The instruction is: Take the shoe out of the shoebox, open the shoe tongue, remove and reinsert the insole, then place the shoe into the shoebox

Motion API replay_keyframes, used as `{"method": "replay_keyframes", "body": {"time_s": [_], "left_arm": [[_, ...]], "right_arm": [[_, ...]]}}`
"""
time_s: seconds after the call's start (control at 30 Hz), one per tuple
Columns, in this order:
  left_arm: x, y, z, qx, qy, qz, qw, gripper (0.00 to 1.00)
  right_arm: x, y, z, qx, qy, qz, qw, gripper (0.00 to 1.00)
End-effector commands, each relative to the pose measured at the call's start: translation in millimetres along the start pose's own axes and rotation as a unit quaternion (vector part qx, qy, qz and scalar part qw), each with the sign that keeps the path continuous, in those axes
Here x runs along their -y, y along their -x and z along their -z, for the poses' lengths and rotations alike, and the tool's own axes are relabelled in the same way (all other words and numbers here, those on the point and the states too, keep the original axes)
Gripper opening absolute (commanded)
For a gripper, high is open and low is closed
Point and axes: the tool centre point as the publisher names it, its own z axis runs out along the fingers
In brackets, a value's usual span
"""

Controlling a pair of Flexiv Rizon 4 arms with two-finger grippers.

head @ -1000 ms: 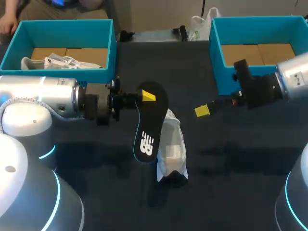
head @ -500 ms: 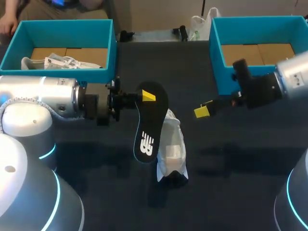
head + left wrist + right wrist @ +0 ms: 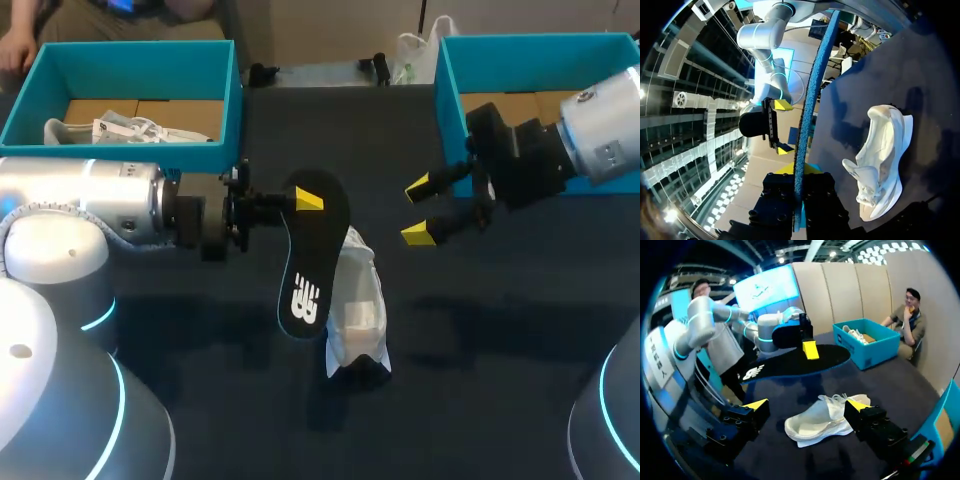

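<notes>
The black insole was held clear of the dark table by the left gripper, whose yellow-tipped fingers were pressed onto it from both sides near its 12 o'clock end. From that grip the insole was stretched down toward 6 to 7 o'clock, with a white mark shown near its lower end. In the left wrist view the insole was seen edge-on, as a thin blue-rimmed strip pinched between the fingers.

The white shoe was laid on the table near its middle, just at 4 o'clock of the insole's lower half. It was set lengthwise along the 12-to-6 line and partly overlapped by the insole in the head view.

The right gripper was held at 3 o'clock of the insole, well apart from it, with its fingers spread wide and nothing gripped. In the right wrist view the shoe was seen ahead of the gripper, framed between the two open fingers and touched by neither.

One teal shoebox was placed at the table's 10 o'clock corner, and a second white shoe was seen inside it. Another teal shoebox was placed at 2 o'clock, just behind the right gripper's wrist.
</notes>
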Motion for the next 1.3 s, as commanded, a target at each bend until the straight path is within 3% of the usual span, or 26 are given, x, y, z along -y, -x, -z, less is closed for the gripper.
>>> {"method": "replay_keyframes", "body": {"time_s": [0.03, 0.3, 0.33, 0.37, 0.53, 0.77, 1.0, 1.07, 1.3], "left_arm": [[-0.4, 0.7, -0.4, -0.002, 0.000, 0.000, 1.000, 0.00], [-0.4, 0.7, -0.4, -0.002, 0.000, 0.000, 1.000, 0.00], [-0.4, 0.7, -0.4, -0.002, 0.000, 0.000, 1.000, 0.00], [-0.4, 0.7, -0.4, -0.002, 0.000, 0.000, 1.000, 0.00], [7.1, 3.4, 10.6, 0.006, -0.012, 0.063, 0.998, 0.00], [23.1, 10.2, 25.1, 0.018, -0.026, 0.148, 0.989, 0.00], [45.0, 16.2, 30.6, 0.038, -0.056, 0.250, 0.966, 0.00], [50.3, 14.6, 29.8, 0.037, -0.062, 0.270, 0.960, 0.00], [72.6, 10.9, 25.5, 0.042, -0.079, 0.322, 0.942, 0.00]], "right_arm": [[-1.3, -1.5, -0.6, 0.001, -0.001, 0.006, 1.000, 1.00], [-1.3, -1.5, -0.6, 0.001, -0.001, 0.006, 1.000, 1.00], [0.3, 0.2, -2.9, 0.010, -0.015, 0.035, 0.999, 1.00], [-0.5, 2.9, -2.1, 0.057, -0.019, 0.069, 0.996, 1.00], [6.8, 11.9, -3.2, 0.100, -0.042, 0.135, 0.985, 1.00], [13.3, 15.4, 0.9, 0.109, -0.081, 0.195, 0.971, 1.00], [20.3, 6.8, 10.4, 0.092, -0.103, 0.236, 0.962, 1.00], [22.5, 4.6, 10.8, 0.088, -0.129, 0.214, 0.964, 1.00], [22.5, 4.6, 10.8, 0.088, -0.129, 0.214, 0.964, 1.00]]}}
